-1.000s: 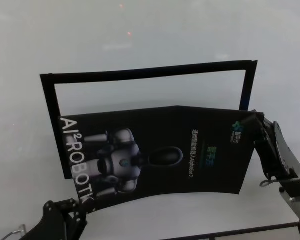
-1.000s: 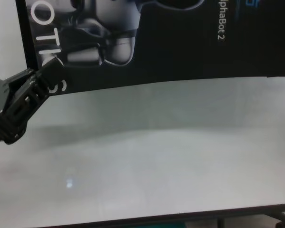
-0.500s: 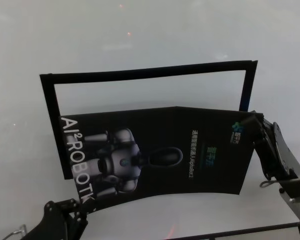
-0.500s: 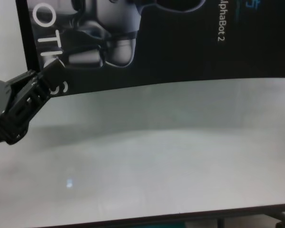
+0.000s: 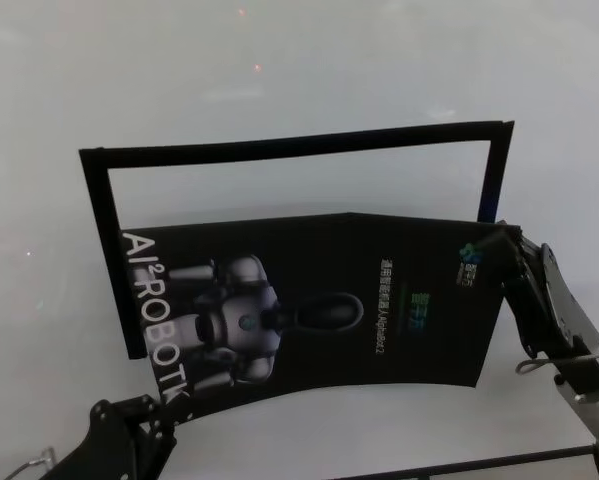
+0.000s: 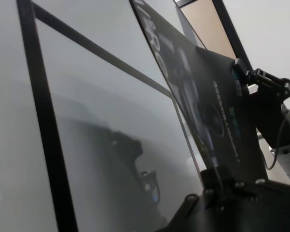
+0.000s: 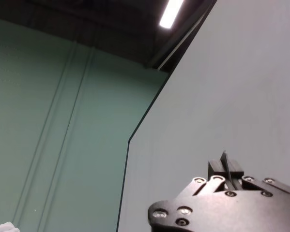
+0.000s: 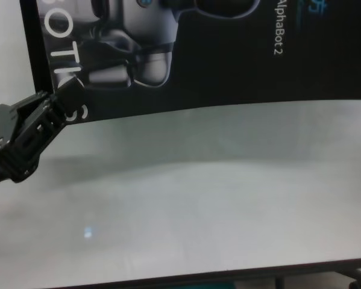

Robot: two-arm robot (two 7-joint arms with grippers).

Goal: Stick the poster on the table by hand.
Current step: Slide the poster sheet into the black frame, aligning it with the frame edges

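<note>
**Poster held by both grippers above the bench**

Poster (image 5: pixel 329 305) corners are pinched from both sides. The left gripper (image 8: pixel 58 102) is clamped on the near left corner, beside the white "ROBOTICS" letters (image 5: pixel 157 320), its black linkage reaching in from the lower left in the chest view. The right gripper (image 5: pixel 501 243) is closed on the far right corner, next to the small teal logo (image 5: pixel 467 262), with its arm trailing down the right side. Between them the glossy black sheet hangs bowed, with a crease near its middle, lifted off the white bench (image 8: pixel 216 198). Behind the sheet, a black rectangular outline (image 5: pixel 279 143) lies on the bench; the poster overlaps its near part.
</note>
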